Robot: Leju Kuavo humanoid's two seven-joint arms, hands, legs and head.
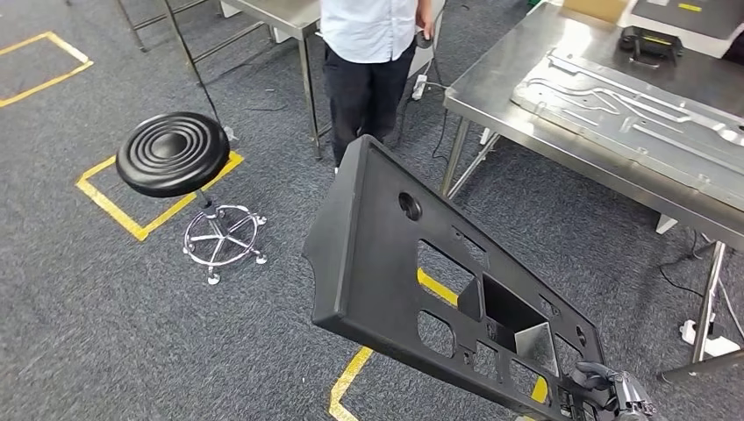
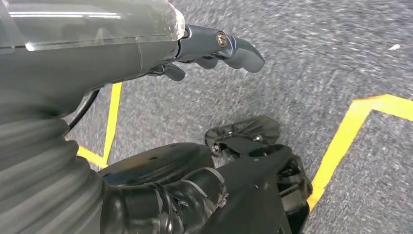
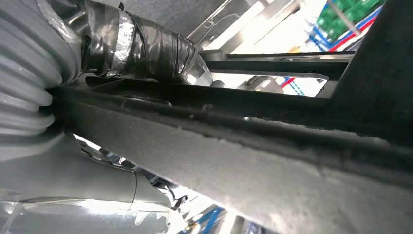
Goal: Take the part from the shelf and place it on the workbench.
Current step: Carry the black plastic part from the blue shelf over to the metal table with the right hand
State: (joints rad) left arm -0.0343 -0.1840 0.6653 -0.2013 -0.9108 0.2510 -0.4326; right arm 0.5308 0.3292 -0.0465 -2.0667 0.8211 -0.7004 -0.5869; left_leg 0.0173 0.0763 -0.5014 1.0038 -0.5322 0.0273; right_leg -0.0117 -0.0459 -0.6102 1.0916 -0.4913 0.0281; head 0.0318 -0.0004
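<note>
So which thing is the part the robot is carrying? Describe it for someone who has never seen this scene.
Start at the steel workbench on the right, then look down over the grey carpet in front of it. The part is the long black plastic panel slanting across the lower middle, gripped at its near end by the right hand. Unlike the silver sheet on the bench, it is black and pierced by cut-outs.

The big part (image 1: 439, 289) sits in the middle, over the floor. The stool (image 1: 174, 153) is at ten o'clock. The workbench (image 1: 526, 79) is at two o'clock. A person (image 1: 368, 61) stands at twelve.

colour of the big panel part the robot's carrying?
Matte black: the large flat plastic panel with cut-outs, gripped by the right hand. Clearest in the head view.
</note>
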